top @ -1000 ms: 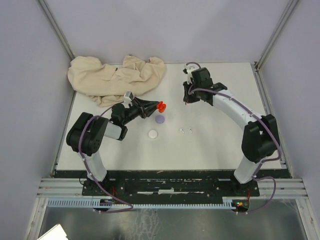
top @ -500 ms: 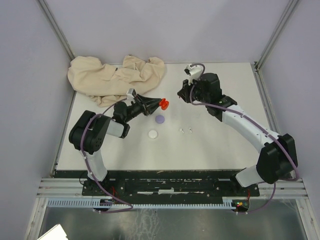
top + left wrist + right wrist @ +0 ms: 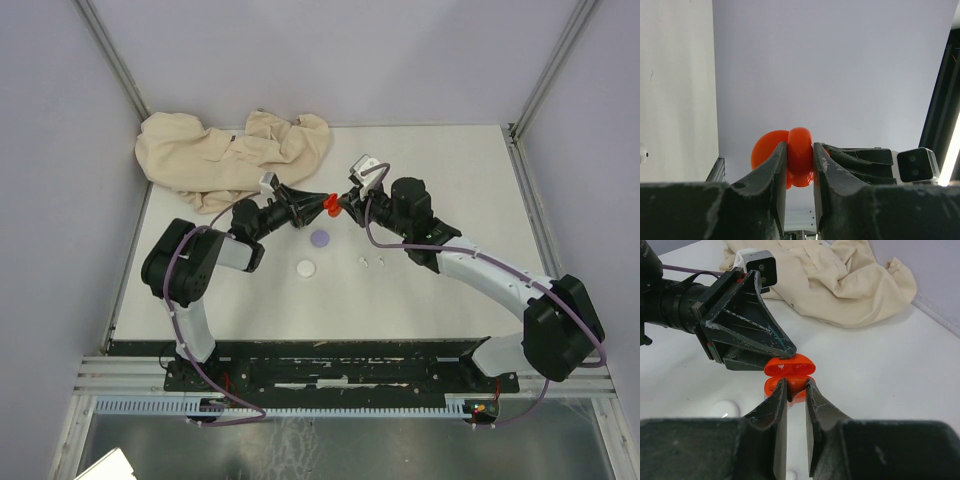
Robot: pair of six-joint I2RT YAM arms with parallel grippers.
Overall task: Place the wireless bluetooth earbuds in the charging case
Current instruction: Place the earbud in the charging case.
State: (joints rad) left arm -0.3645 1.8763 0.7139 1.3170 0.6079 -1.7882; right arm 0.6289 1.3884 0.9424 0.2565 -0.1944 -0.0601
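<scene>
**Right tool meets the red case held in the left tool**

Left tool (image 3: 800, 150) is clamped on the red charging case (image 3: 333, 206), one finger on each flat side, holding it above the bench (image 3: 450, 290) with its lid swung open. Right tool (image 3: 795, 385) points at the case from the opposite side. Its tips are right at the case's lower half with only a narrow gap between them. Whether they pinch anything in that gap cannot be told.

A second ago the right tool stood well away from the case, over the far right part of the bench. Half a second ago it was partway across, and now it is at the case. The left tool has carried the case a little farther from the arm bases and toward the right arm.

A purple disc (image 3: 320, 239) lies on the bench just on the base side of the case, and a white disc (image 3: 306, 268) lies beyond it, nearer the bases. Two white earbuds (image 3: 363, 262) lie side by side to the base side and right of the case. A beige cloth (image 3: 230, 155) is heaped on the far left side of the case. None of these has moved.
</scene>
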